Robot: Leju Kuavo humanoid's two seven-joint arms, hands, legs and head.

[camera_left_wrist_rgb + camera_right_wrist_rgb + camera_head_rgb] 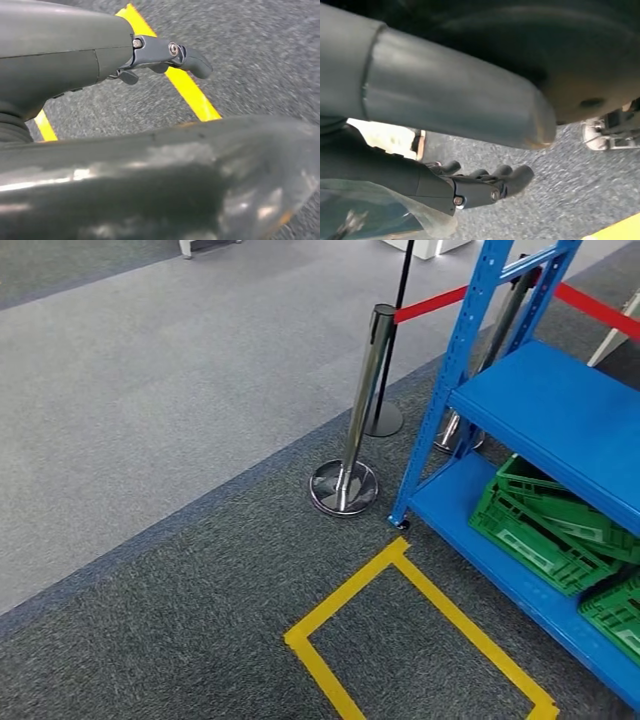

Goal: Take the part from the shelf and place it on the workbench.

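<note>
Both hands hang empty over carpet, the left hand (166, 55) and right hand (486, 182) with fingers loosely extended. Ahead stands one blue shelf (558, 410) holding three green crates (551, 525); the part cannot be made out.

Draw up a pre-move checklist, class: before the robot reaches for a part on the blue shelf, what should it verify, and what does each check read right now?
1. Left hand free: ok, it holds nothing and hangs over the carpet and yellow tape.
2. Right hand free: ok, fingers extended, nothing in them.
3. Part located: not ok, the blue shelf shows bare; only green crates lie on the level below.
4. Standing in the yellow floor box: cannot tell.
5. Path clear of the barrier post: ok, it stands left of the shelf.
6. Workbench located: cannot tell.
</note>
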